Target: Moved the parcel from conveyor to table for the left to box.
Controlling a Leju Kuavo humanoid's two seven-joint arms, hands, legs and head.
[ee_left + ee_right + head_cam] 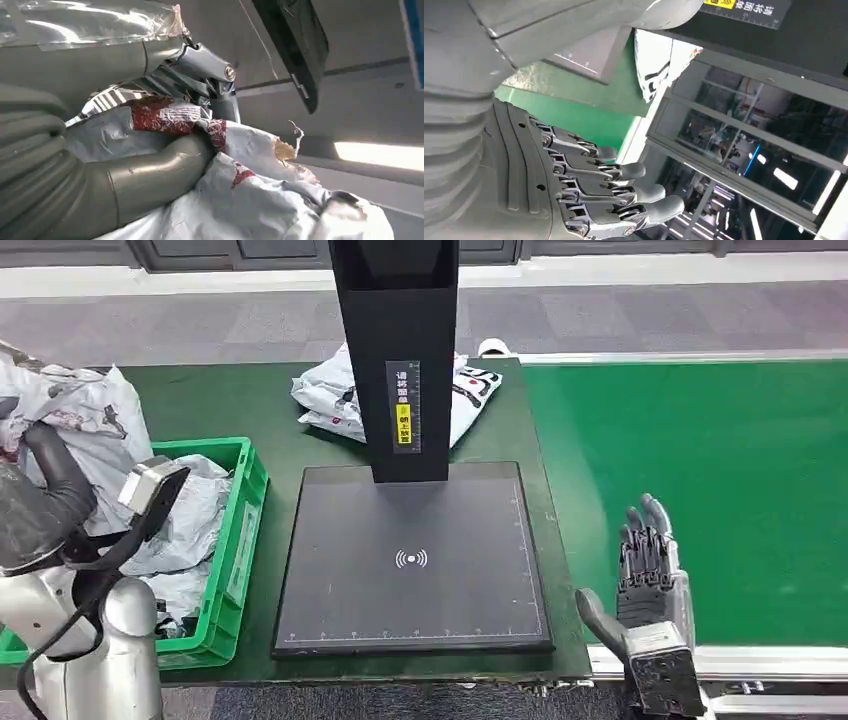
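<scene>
left hand (165,165): grips parcel (260,200) | right hand (648,570): spread, empty, over conveyor (720,490)

You get even, bright overhead light in the head view, sharp throughout, with soft shadows under the black column (395,350). The left wrist view shows glare on clear tape (90,22) at 11 o'clock and a blown-out strip at 3 o'clock; the right wrist view has bright ceiling lights at 4 o'clock

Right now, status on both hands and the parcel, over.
Left hand grips a grey parcel above the green crate. Right hand open, over the conveyor. Another parcel behind the scanner post.
</scene>
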